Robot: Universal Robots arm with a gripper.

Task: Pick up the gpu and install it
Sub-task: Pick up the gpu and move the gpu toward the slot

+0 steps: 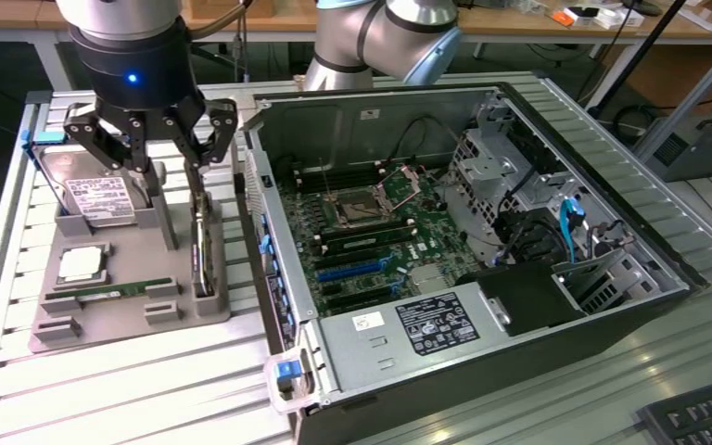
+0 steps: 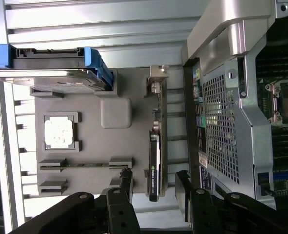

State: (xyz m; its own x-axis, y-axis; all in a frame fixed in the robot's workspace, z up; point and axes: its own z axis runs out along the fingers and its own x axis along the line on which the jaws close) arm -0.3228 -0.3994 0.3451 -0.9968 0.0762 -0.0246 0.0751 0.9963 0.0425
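The gpu (image 1: 205, 264) stands edge-on as a thin dark slat in a slot of the grey holder tray (image 1: 121, 320), on the side nearest the open computer case (image 1: 455, 232). My gripper (image 1: 183, 218) hangs over the tray, open, with one finger on each side of the card's line and nothing held. In the wrist view the gpu (image 2: 155, 161) runs between the two black fingertips (image 2: 126, 179), and the gripper (image 2: 154, 181) straddles one end of it. Whether the fingers touch the card I cannot tell.
On the holder tray (image 2: 115, 146) also sit a silver hard drive (image 1: 96, 197) in a blue frame, a CPU (image 1: 82, 264) and a green memory stick (image 1: 115, 292). The case's motherboard (image 1: 369, 241) shows blue slots (image 1: 353, 271). A keyboard (image 1: 703, 417) lies at the exterior view's lower right.
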